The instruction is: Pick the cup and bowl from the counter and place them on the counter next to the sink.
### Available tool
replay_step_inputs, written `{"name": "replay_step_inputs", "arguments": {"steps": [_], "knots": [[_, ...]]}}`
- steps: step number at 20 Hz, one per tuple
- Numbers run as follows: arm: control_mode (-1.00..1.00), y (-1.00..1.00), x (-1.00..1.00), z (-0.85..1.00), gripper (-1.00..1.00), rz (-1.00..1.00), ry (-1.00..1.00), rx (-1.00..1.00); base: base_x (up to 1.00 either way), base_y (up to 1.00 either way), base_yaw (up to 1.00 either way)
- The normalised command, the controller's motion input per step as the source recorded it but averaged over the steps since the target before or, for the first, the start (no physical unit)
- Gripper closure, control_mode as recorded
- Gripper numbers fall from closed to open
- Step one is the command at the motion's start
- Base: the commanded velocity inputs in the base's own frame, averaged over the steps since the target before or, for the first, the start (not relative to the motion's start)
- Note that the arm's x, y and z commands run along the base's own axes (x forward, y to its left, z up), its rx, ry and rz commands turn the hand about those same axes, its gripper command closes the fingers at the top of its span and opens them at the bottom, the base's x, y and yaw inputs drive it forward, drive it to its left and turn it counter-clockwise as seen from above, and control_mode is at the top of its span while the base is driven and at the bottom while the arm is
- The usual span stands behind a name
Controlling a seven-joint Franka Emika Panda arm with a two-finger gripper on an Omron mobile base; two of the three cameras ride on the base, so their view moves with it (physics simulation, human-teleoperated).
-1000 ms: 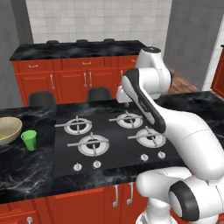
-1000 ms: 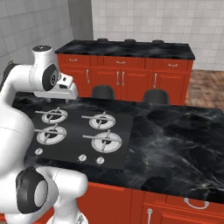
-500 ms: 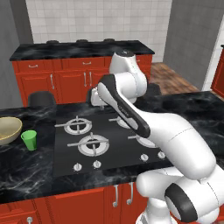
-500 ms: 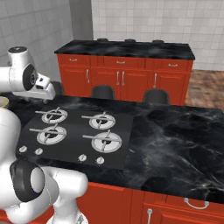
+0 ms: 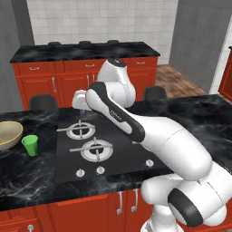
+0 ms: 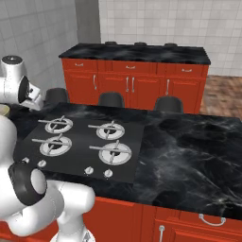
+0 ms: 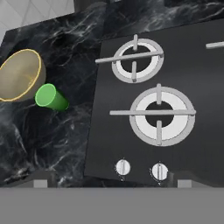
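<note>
At the far left end of the glossy black marble-patterned counter (image 5: 27, 174) sits the wide round beige-tan bowl with a smooth yellowish inside (image 5: 8, 134), partly cut off by the left edge of the left base view. Just beside it, toward the stove, stands the small bright green plastic cup (image 5: 31, 145), upright and handleless; from the hand view the cup (image 7: 51, 97) looks very near the bowl (image 7: 19, 74), though whether their rims touch cannot be told. Both stand on the strip of counter between its left end and the left edge of the matte black four-burner stove plate (image 5: 97, 149).

The cup is probably light and stiff with smooth, somewhat slippery walls. Its slight taper suggests pinching it across the upper body, one finger on each side, from the side away from the bowl. The bowl is likely heavier and too wide to span, so its rim, one finger inside and one outside, seems the sensible hold.

Further right, the white arm's two-finger gripper (image 5: 80, 100) hangs above the rear of the stove plate, well apart from both vessels. Its jaws stand wide apart and hold nothing.
</note>
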Motion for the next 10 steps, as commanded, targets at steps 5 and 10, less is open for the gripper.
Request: {"name": "replay_step_inputs", "arguments": {"steps": [5,10], "knots": [[-1.00,0.87,0.27,-0.01,-1.00,0.00,0.00,0.00,0.00,0.00,0.00],[-1.00,0.50,0.23,0.00,-1.00,0.00,0.00,0.00,0.00,0.00,0.00]]}}
